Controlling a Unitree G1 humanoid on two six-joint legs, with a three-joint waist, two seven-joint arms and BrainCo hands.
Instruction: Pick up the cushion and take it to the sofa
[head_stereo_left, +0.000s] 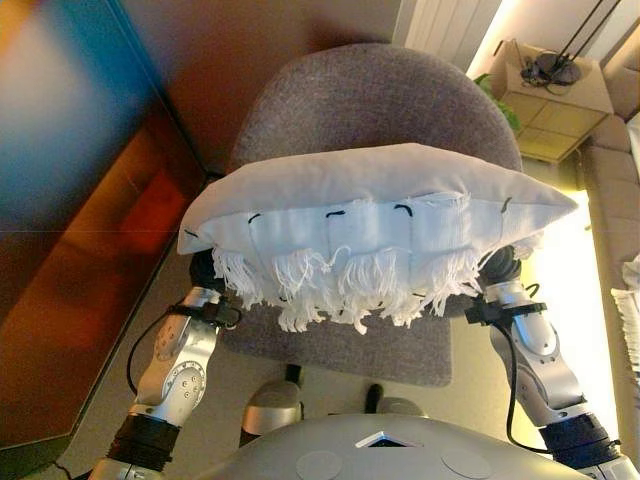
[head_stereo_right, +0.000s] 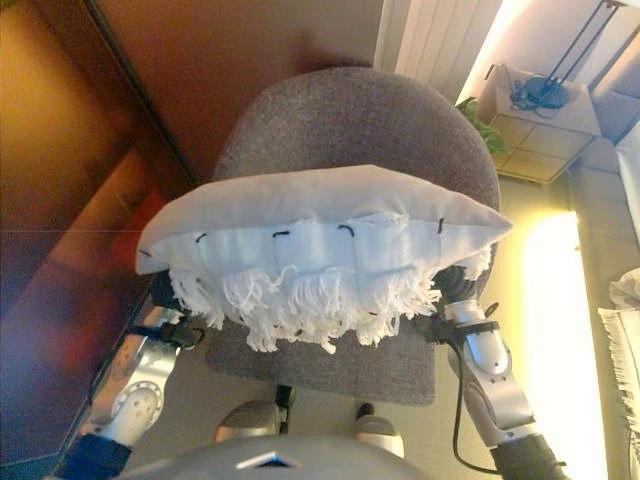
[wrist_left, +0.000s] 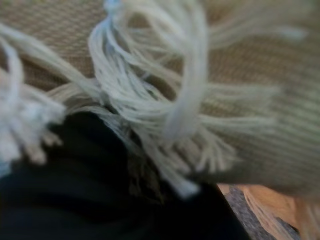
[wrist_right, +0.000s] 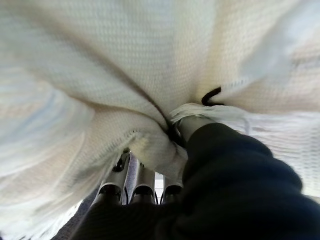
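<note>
A: What was nearest the robot?

B: The white cushion (head_stereo_left: 370, 215), fringed along its near edge, was held up over the seat of the grey armchair (head_stereo_left: 380, 110); both arms reached in beneath it, one under each end.

A: And the hands?

B: The left hand (wrist_left: 100, 200) showed only as its dark cover under the cushion's tassels; I could not tell whether its fingers were curled or straight. The right hand (wrist_right: 145, 187) sat under the cushion's other end; its silver fingers ran up against the cloth, which bunched over its dark cover, yet whether they clasped it I could not tell.

A: What lay past the cushion?

B: The armchair's rounded back rose behind it; left of the armchair stood a dark brown wall panel (head_stereo_left: 90, 300); beyond the armchair to the right sat a pale low cabinet (head_stereo_left: 555, 105) with a green plant (head_stereo_left: 500, 100) beside it.
</note>
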